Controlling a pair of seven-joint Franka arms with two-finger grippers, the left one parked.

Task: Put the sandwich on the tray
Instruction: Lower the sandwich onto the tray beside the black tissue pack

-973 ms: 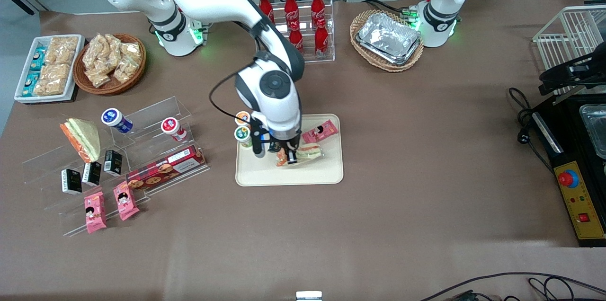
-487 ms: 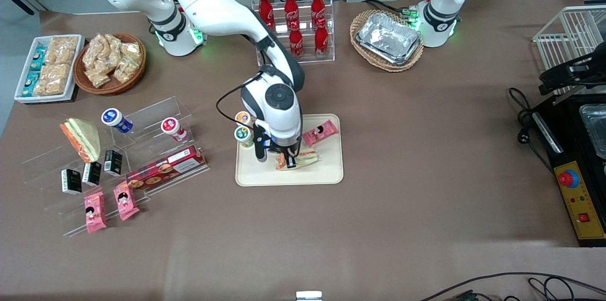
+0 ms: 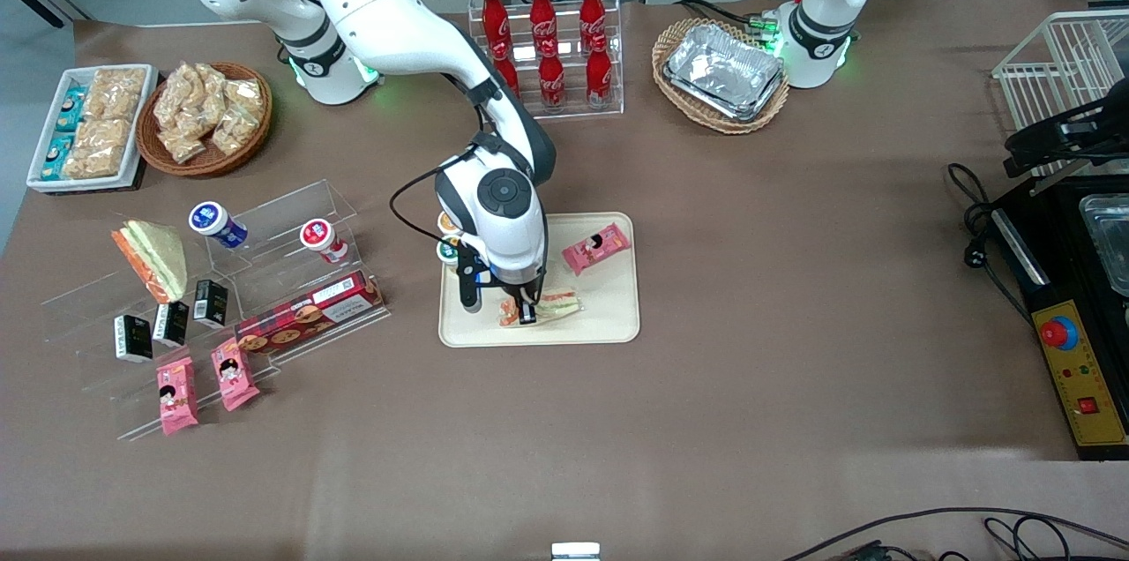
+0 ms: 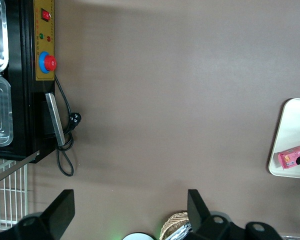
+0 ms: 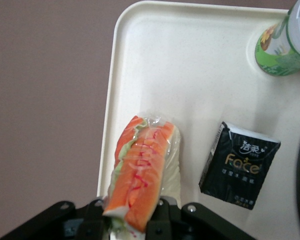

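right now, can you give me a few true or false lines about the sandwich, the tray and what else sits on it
1. The pincer is shut on the sandwich. True.
2. The sandwich is over the tray. True.
3. A red cola bottle lies on the tray. False: the red bottles stand in a clear rack off the tray.
4. A black carton lies on the tray beside the sandwich. True.
5. The pink snack packet lies on the bare table. False: it lies on the tray.

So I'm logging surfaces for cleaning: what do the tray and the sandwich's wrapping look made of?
The tray looks like matte cream plastic, faintly speckled, with a low moulded rim. The sandwich, held by the pincer over the tray, seems wrapped in thin clear film: it wrinkles and glints.
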